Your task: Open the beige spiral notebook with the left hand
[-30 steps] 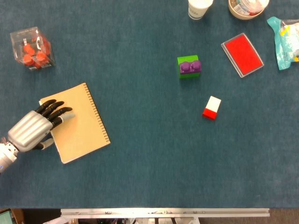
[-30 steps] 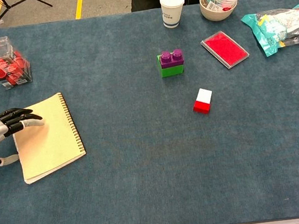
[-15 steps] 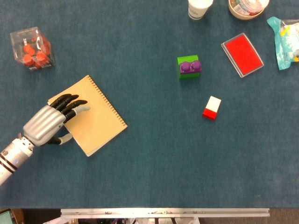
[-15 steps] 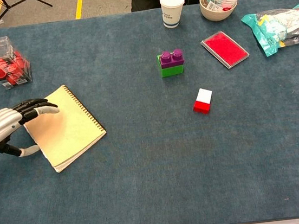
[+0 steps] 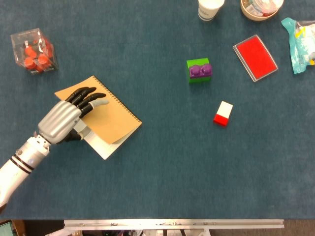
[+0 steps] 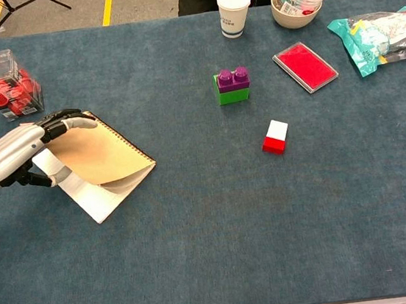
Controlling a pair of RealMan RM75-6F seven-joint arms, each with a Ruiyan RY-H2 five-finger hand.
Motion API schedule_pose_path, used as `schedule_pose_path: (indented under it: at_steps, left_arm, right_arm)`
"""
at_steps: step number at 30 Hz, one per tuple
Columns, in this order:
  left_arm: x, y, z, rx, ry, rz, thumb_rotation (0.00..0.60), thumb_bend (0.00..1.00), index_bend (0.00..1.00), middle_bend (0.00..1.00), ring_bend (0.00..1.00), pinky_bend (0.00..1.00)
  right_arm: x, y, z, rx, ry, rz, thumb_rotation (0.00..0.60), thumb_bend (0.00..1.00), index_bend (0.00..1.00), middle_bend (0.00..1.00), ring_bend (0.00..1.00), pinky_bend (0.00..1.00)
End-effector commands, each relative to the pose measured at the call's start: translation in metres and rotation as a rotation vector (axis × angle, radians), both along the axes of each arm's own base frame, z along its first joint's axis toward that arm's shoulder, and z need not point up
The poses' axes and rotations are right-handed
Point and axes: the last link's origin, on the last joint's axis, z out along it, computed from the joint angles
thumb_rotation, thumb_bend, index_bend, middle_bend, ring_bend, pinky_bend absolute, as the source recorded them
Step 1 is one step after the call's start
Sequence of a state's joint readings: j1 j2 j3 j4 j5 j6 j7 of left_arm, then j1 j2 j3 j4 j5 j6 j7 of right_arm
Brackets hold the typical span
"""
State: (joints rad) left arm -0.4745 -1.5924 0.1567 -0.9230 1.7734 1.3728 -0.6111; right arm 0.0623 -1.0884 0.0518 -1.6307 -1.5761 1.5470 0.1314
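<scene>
The left robot hand (image 5: 69, 118) pinches the lifted cover of the beige spiral notebook (image 5: 110, 123), at the left of the blue table (image 5: 162, 162), white pages (image 6: 97, 198) showing beneath. The thin cover could slip free and fall shut, or the book skid. The far paper cup (image 6: 234, 11) bears unreadable print.

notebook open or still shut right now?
Partly open. The left hand holds the cover of the beige spiral notebook lifted off the pages; white pages show beneath it. It is not laid flat open.
</scene>
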Motion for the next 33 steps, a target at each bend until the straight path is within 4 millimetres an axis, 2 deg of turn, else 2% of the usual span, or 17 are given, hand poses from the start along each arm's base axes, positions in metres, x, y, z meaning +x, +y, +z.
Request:
schedule_pose_path:
  at_steps: [1, 6, 12, 17, 23, 33]
  left_arm:
    - [0.012, 0.008, 0.004, 0.024, -0.021, -0.002, 0.6, 0.43, 0.18, 0.14, 0.03, 0.07]
    - [0.023, 0.008, 0.004, 0.019, -0.033, 0.0, 0.6, 0.43, 0.26, 0.14, 0.03, 0.07]
    - [0.025, 0.002, -0.003, 0.014, -0.015, 0.003, 0.6, 0.43, 0.38, 0.16, 0.03, 0.07]
    - [0.027, 0.002, -0.005, 0.037, -0.02, 0.004, 0.6, 0.43, 0.47, 0.19, 0.08, 0.08]
    - [0.033, 0.002, -0.006, 0.056, -0.046, 0.009, 0.6, 0.45, 0.5, 0.21, 0.09, 0.11]
    - [0.044, -0.001, -0.009, 0.058, -0.077, 0.007, 0.6, 0.59, 0.48, 0.21, 0.1, 0.14]
  right_arm:
    - [-0.002, 0.0, 0.0, -0.002, -0.002, -0.001, 0.6, 0.39, 0.31, 0.3, 0.21, 0.29]
    - [-0.004, 0.0, -0.001, -0.001, -0.011, -0.003, 0.6, 0.39, 0.31, 0.3, 0.21, 0.29]
    - [-0.006, -0.001, -0.001, 0.0, -0.011, 0.0, 0.6, 0.4, 0.31, 0.3, 0.21, 0.29]
    - [-0.006, -0.001, -0.001, 0.0, -0.011, 0.001, 0.6, 0.4, 0.31, 0.3, 0.21, 0.29]
    - [-0.007, -0.001, -0.001, 0.0, -0.013, 0.0, 0.6, 0.4, 0.31, 0.3, 0.21, 0.29]
    - [-0.01, -0.001, -0.001, -0.002, -0.015, -0.006, 0.6, 0.4, 0.31, 0.3, 0.21, 0.29]
